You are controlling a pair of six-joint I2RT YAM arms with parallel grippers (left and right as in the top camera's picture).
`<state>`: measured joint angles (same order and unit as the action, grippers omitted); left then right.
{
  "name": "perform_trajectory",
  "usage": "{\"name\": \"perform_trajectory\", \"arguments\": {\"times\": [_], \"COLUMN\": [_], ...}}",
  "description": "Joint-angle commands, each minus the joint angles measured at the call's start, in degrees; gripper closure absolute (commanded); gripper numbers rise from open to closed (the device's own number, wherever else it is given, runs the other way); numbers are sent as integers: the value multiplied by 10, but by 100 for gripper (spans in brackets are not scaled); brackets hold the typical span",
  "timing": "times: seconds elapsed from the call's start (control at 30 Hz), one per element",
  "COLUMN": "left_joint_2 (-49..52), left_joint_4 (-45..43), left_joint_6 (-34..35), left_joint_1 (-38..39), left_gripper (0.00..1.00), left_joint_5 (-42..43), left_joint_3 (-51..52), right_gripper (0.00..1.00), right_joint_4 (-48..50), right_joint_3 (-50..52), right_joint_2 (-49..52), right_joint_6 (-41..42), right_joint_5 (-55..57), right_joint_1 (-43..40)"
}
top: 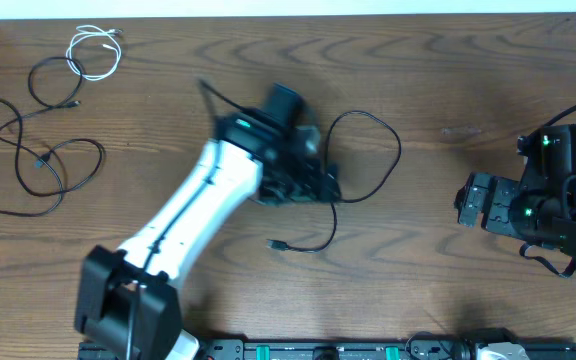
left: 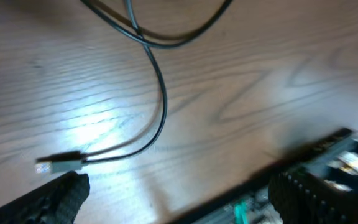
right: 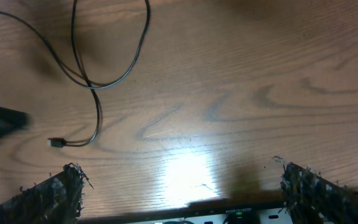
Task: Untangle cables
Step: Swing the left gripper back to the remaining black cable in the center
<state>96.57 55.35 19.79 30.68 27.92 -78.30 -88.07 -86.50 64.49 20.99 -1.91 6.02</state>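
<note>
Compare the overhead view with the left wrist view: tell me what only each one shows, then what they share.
Only overhead: the white cable, the looped black cables at far left, and the right gripper, open. Only left wrist: the dark fingertips of the left gripper, spread wide. Both: the middle black cable with its plug end, on the wooden table.

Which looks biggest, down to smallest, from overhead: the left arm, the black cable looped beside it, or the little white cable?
The left arm, largest, though partly because it rises nearer the camera
black cable
white cable, smallest
</note>
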Motion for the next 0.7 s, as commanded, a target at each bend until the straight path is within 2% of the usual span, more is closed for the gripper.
{"name": "perform_trajectory", "arguments": {"times": [0.0, 0.2, 0.37, 0.5, 0.57, 0.67], "left_joint_2": [12, 30, 38, 38, 38, 38], "left_joint_4": [-30, -74, -77, -47, -23, 28], "left_joint_6": [47, 47, 43, 43, 21, -5], "left_joint_1": [66, 137, 141, 97, 67, 31], "left_gripper": [3, 3, 3, 3, 3, 3], "left_joint_5": [-116, -179, -184, -101, -56, -45], "left_joint_3": [3, 3, 3, -29, -59, -118], "right_gripper": [1, 1, 1, 1, 1, 1], "right_joint_4": [-1, -1, -1, -1, -1, -1], "right_joint_3": [-3, -3, -3, -3, -3, -3], "right_joint_2": [0, 0, 0, 0, 0, 0], "right_joint_6": [4, 4, 4, 4, 4, 4], "right_joint_5": [3, 3, 3, 3, 3, 3], "right_joint_1": [-3, -3, -3, -3, -3, -3]}}
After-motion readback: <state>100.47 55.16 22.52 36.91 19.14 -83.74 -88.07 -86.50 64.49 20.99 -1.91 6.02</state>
